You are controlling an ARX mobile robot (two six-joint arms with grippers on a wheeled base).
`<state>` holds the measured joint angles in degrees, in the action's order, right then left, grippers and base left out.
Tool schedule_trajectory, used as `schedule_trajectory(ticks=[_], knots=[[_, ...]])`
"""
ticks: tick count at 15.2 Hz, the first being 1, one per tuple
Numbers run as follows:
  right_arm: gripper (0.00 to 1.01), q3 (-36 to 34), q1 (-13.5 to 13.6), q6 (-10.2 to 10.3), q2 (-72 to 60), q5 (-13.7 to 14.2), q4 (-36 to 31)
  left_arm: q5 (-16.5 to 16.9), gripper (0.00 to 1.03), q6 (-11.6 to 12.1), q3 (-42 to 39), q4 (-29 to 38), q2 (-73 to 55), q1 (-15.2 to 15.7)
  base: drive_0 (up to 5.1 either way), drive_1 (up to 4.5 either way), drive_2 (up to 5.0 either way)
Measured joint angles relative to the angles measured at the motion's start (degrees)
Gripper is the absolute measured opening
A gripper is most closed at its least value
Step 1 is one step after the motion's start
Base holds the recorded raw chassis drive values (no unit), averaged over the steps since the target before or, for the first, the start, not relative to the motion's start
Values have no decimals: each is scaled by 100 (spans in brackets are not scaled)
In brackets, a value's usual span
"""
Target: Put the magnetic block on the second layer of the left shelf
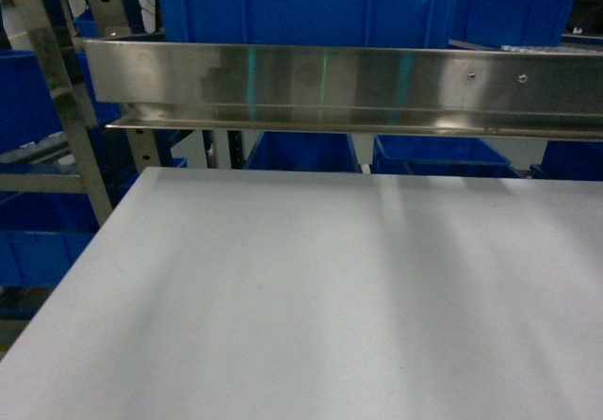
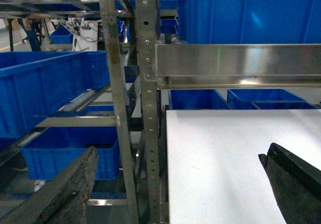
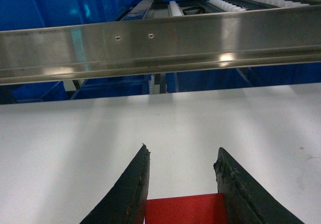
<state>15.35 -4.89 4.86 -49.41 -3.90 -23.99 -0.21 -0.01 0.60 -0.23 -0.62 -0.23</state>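
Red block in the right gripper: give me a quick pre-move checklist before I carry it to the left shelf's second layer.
1. Magnetic block sits between the right gripper fingers: ok.
2. Grip firm: cannot tell; only the block's top edge shows.
3. Left gripper open and empty: ok.
4. White tabletop bare around the gripper: ok.
5. Steel beam crosses straight ahead above the table edge; clearance for lifting: cannot tell.
6. Free spot on the left shelf: cannot tell; a blue crate fills the visible level.
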Motion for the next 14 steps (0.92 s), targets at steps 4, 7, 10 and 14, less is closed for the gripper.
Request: schedule_trajectory(ticks=[4, 7, 10, 14], knots=[[33, 0, 0, 0, -4, 0, 15, 0, 98, 2, 0, 7, 0, 0, -496, 242, 242], [33, 0, 0, 0, -11, 0, 22, -7, 98, 0, 0, 2, 0, 0, -494, 242, 242], [33, 0, 0, 0, -7, 0, 15, -2, 98, 0, 0, -2, 0, 0, -496, 241, 241], [33, 0, 0, 0, -2, 0, 0, 0, 98, 2, 0, 0, 0, 0, -501, 235, 235]])
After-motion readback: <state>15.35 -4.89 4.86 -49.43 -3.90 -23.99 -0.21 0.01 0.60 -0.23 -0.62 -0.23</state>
